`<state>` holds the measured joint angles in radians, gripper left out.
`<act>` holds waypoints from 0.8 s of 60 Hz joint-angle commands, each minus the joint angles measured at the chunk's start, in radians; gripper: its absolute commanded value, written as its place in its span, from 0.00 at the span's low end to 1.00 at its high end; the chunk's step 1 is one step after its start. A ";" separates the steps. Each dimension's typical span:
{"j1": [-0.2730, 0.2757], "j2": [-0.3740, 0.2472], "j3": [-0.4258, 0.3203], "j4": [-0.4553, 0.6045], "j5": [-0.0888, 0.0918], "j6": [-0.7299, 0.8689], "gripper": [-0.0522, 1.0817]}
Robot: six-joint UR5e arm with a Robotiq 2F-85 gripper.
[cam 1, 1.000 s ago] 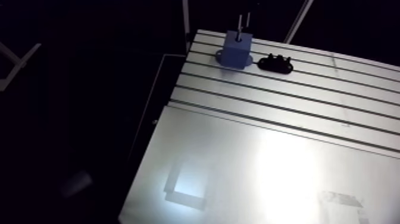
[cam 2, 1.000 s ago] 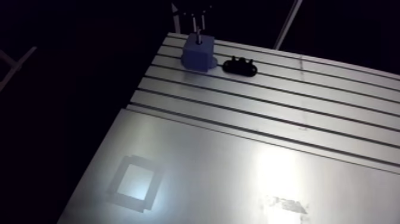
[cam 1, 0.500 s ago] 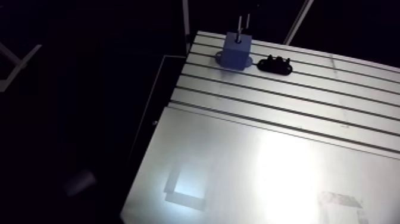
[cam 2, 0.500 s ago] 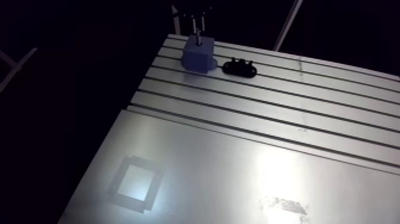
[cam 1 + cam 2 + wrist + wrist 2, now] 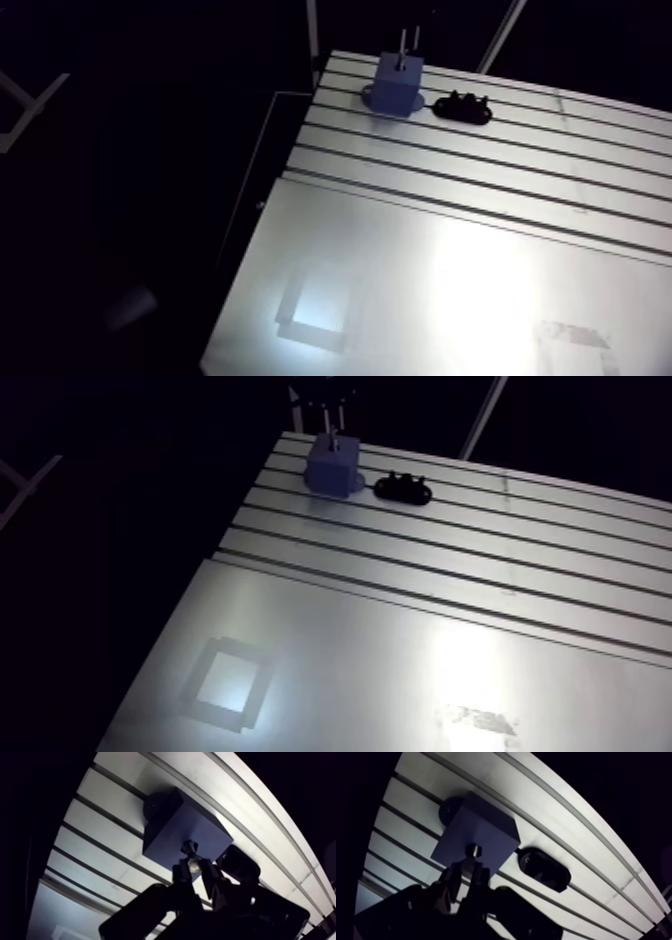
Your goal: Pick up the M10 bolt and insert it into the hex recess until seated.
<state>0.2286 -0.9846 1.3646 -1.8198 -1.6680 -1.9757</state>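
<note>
1 slotted aluminium table (image 5: 450, 250) fills the arm view, with a smooth plate nearest the camera and grooved rows beyond it. At the far end of the grooved part stands 1 blue block (image 5: 180, 827) on a dark round foot. Just beside it, but not touching it, lies a low black oblong part (image 5: 543, 869).

The gripper (image 5: 196, 871) hangs directly over the block. In the wrist view its 2 fingers (image 5: 216, 884) are clamped on the M10 bolt (image 5: 189, 848), with the bright metal showing between them. The bolt points down at the block, and its lower end meets the top face near the middle. How far it has gone into the hex recess cannot be told, because the fingers hide that spot.
</note>
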 commanded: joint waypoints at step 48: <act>-0.001 0.005 0.003 0.003 0.001 -0.001 0.05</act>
<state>0.2271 -0.9796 1.3685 -1.8187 -1.6672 -1.9780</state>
